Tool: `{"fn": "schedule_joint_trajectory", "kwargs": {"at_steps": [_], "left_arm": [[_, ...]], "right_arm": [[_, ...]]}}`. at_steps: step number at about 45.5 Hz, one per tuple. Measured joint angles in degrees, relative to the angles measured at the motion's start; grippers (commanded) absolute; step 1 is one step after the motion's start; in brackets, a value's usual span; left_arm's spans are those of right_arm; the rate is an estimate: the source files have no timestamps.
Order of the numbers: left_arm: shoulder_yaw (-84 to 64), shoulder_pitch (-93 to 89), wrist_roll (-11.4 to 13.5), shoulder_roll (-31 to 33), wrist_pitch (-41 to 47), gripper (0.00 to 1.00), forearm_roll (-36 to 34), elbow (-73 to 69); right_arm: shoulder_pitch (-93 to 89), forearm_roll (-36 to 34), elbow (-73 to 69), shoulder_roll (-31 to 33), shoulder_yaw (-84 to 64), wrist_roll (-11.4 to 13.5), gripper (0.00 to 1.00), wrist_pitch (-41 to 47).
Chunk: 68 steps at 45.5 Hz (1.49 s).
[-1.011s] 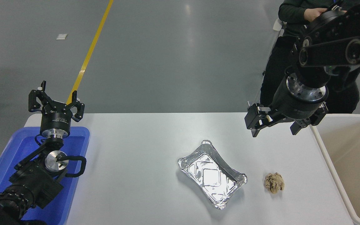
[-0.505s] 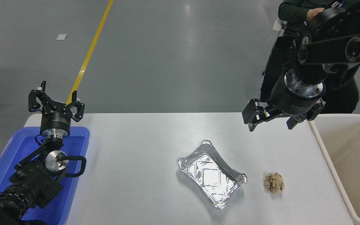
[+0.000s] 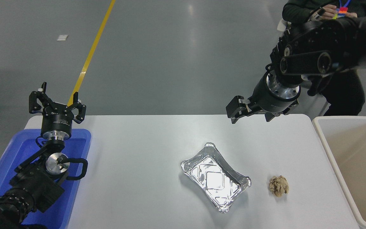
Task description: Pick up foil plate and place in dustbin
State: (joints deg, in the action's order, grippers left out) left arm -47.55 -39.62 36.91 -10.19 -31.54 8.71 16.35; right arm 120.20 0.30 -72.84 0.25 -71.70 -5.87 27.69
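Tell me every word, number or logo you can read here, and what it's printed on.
Nothing can be read.
Left end effector: small white print on its black body, too small to read.
Right end effector: faint marks on its wrist, blurred.
Foil plate: embossed shapes only, no text.
Dustbin: plain.

My right end effector (image 3: pixel 252 112) hangs above the counter's (image 3: pixel 145 178) far edge, toward the right corner, fingers spread, holding nothing. Between it and the foil plate (image 3: pixel 215 176) near the counter's middle, the surface is bare. A crumpled paper ball (image 3: pixel 278 186) lies between the plate and the dustbin (image 3: pixel 329 149) at the right edge. The bin's mouth is open. A person (image 3: pixel 342 95) is behind the far right corner.
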Motion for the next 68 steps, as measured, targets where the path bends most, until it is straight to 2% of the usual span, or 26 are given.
{"fn": "schedule_joint_trajectory", "kwargs": {"at_steps": [14, 42, 53, 68], "left_arm": [[0.0, 0.0, 0.0, 0.0, 0.0, 0.99, 0.0, 0.0], [0.0, 0.0, 0.0, 0.0, 0.0, 0.99, 0.0, 0.0], [0.0, 0.0, 0.0, 0.0, 0.0, 0.99, 0.0, 0.0], [0.0, 0.0, 0.0, 0.0, 0.0, 0.99, -0.1, 0.0]], "right_arm": [[-11.2, 6.5, 8.0, -0.2, 1.9, -0.9, 1.0, -4.6], [-35.8, 27.5, 20.7, -0.2, 11.6, -2.2, 1.0, -11.6], [-40.4, 31.4, 23.3, -0.2, 13.5, -2.2, 1.0, -12.5], [-44.2, 33.4, 26.0, -0.2, 14.7, -2.2, 1.0, -14.1]]}}
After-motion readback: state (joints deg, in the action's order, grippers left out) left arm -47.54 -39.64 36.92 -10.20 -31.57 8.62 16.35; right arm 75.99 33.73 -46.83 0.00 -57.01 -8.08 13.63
